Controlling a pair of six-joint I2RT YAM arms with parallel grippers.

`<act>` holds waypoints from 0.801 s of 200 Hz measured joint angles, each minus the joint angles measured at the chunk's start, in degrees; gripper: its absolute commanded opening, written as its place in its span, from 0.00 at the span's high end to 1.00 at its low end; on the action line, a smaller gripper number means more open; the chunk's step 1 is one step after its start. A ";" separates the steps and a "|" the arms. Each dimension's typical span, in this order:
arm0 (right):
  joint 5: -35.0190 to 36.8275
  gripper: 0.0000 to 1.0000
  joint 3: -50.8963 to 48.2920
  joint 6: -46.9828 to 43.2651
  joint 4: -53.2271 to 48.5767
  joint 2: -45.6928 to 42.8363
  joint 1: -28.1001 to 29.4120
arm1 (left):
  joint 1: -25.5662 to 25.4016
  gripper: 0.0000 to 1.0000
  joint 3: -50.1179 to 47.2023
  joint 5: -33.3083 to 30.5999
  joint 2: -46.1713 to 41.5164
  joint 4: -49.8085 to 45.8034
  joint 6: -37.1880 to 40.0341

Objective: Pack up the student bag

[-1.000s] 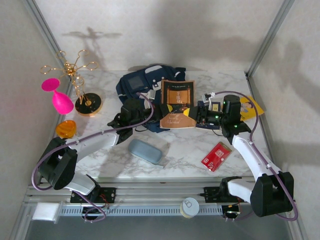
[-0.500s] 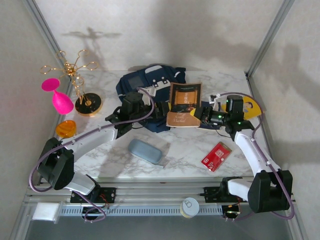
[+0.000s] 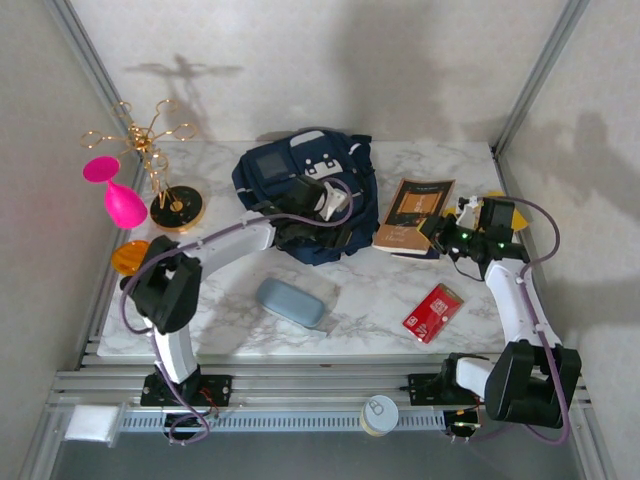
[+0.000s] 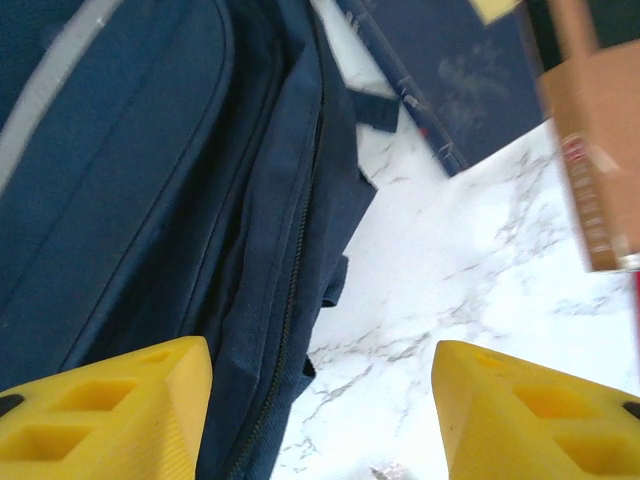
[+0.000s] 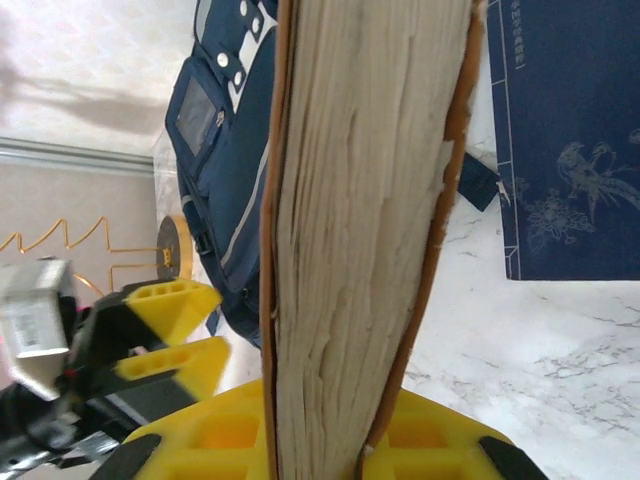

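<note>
The student bag (image 3: 290,180), navy-blue with light trim, lies at the back middle of the marble table. My left gripper (image 3: 338,228) hovers open over the bag's near right edge; in the left wrist view its yellow fingers (image 4: 100,410) are spread, with the bag's zipper fabric (image 4: 200,200) and bare marble between them. Right of the bag, my right gripper (image 3: 436,232) is shut on a thick brown book (image 3: 412,212). The right wrist view shows the book's page edge (image 5: 360,220) clamped upright between the jaws. A small navy-blue booklet (image 5: 570,140) lies flat under it.
A grey-blue case (image 3: 290,302) and a red packet (image 3: 432,312) lie near the front. A pink goblet (image 3: 115,195), gold wire stand (image 3: 165,180) and orange object (image 3: 130,258) crowd the left side. A yellow item (image 3: 505,212) sits behind the right gripper.
The right gripper has carried the brown book rightward, off the bag. The left gripper has opened and turned and come down over the bag's near right edge.
</note>
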 measured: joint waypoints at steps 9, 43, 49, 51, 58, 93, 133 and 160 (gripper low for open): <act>-0.09 1.00 0.00 -0.13 -0.11 -0.28 -0.39 | 0.00 0.43 1.36 -0.15 1.86 -0.74 0.66; -0.37 1.00 -0.24 -0.20 -0.20 -1.42 -1.46 | -0.02 0.54 6.01 -1.07 6.88 -2.38 1.68; -0.42 1.00 -0.26 -0.20 -0.20 -1.51 -1.57 | -0.02 0.55 6.82 -1.53 7.69 -2.58 1.55; -0.46 1.00 -0.28 -0.22 -0.20 -1.53 -1.62 | -0.02 0.56 7.10 -1.62 7.91 -2.67 1.73; -0.57 1.00 -0.31 -0.35 -0.20 -1.53 -1.73 | -0.02 0.59 8.04 -1.86 8.81 -2.78 1.60; -0.74 1.00 -0.68 -0.42 -0.17 -1.53 -1.90 | 0.13 0.70 10.25 -2.69 11.65 -2.84 1.25; -0.81 1.00 -2.25 -0.37 0.24 -1.53 -2.12 | 0.72 0.84 10.88 -3.10 12.39 -2.93 0.11; -1.90 1.00 -3.45 -0.33 0.70 -1.53 -2.21 | 0.85 0.94 10.88 -2.93 12.41 -2.71 -0.42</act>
